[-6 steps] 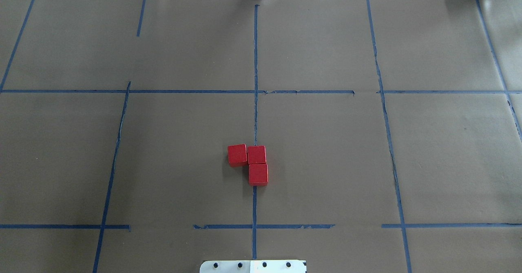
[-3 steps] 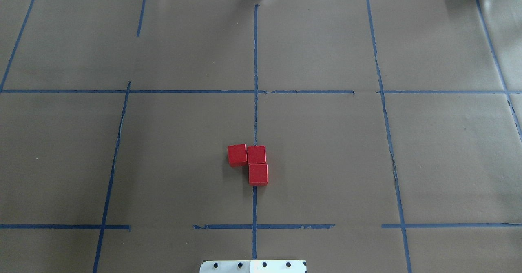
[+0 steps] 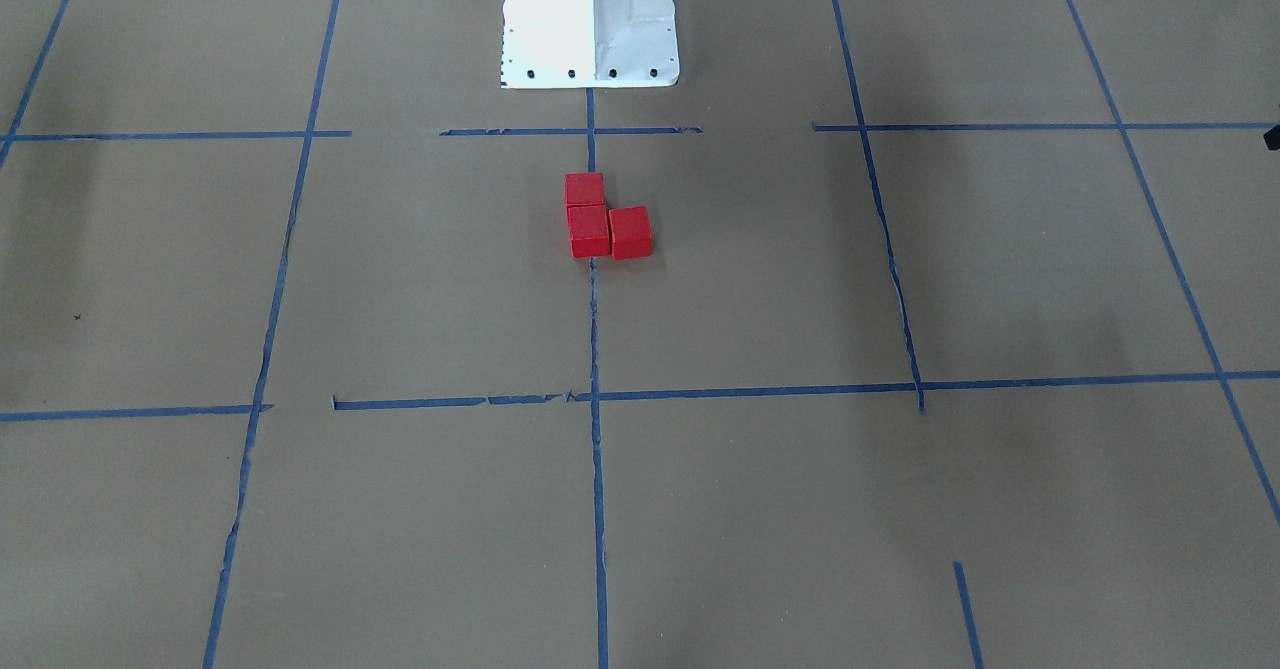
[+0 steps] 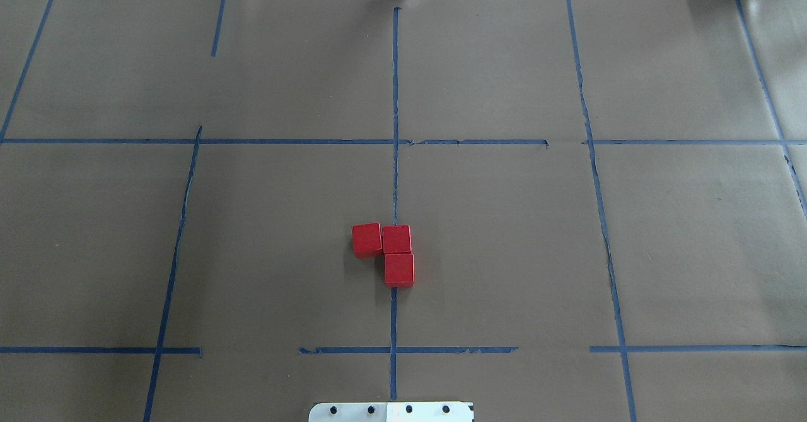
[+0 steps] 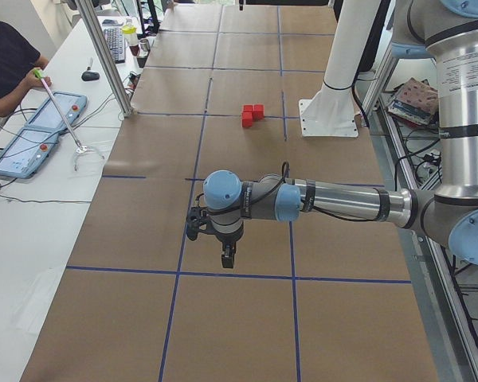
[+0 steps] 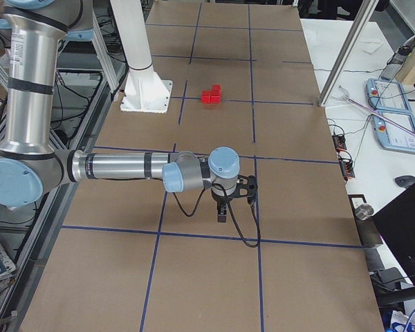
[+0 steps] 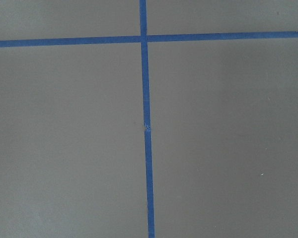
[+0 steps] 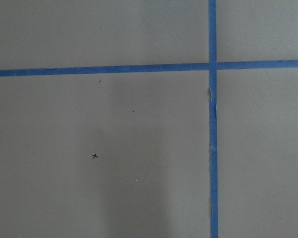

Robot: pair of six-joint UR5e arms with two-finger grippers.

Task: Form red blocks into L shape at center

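At the two ends of the table, my left gripper [image 5: 227,259] and my right gripper [image 6: 222,213] each hang pointing down well above the brown paper [image 4: 504,233], close to a blue tape crossing [image 7: 144,38], and from these side views I cannot tell whether either one is open or closed. Well apart from both, the three red blocks [image 4: 397,240] sit touching in an L at the center [image 4: 419,220]. Two lie in a row on the middle tape line [image 4: 395,176] in front of my white base [image 3: 590,14], and the third sits against the left side of the farther one.
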